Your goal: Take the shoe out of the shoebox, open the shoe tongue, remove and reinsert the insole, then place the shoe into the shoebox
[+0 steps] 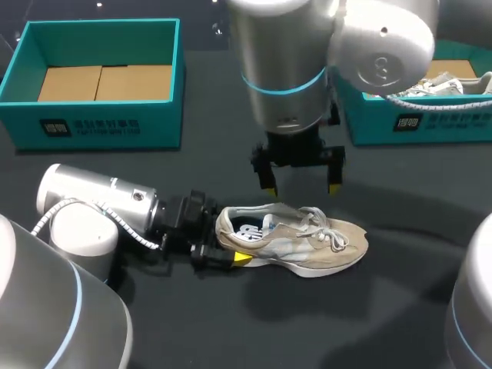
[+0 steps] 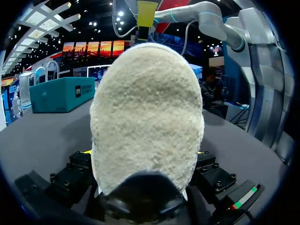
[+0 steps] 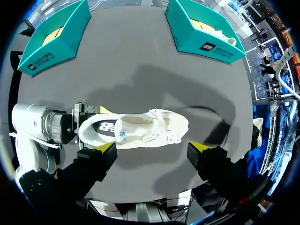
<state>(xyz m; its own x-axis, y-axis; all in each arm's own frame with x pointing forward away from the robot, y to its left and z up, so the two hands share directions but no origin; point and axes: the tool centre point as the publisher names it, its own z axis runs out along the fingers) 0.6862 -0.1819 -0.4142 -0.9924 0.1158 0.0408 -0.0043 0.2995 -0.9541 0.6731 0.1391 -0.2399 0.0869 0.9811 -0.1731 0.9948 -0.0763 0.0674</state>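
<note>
Shoe [image 1: 296, 240] is out of the box and sitting sole-down at the centre of the table [image 1: 231, 323], heel to 9 o'clock, toe to 3.

Heel is being pinched by the left gripper [image 1: 223, 244] from 9 o'clock. In the left wrist view it is filling the gap, with a finger against each side.

Right gripper [image 1: 301, 184] is moving well above the shoe, fingers spread wide, nothing being held.

Tongue [image 1: 286, 221] is lying flat under the laces, and the insole [image 1: 247, 229] is showing in the heel opening. So the step in hand is judged to be tongue opening.

Next move: right gripper is to be lowered and narrowed onto the tongue's top edge, then drawn up and toward 3 o'clock while the heel is being braced.

Empty shoebox [image 1: 92, 123] is sitting at 10 o'clock from the shoe, and a second shoebox [image 1: 430, 121] at 2.
</note>
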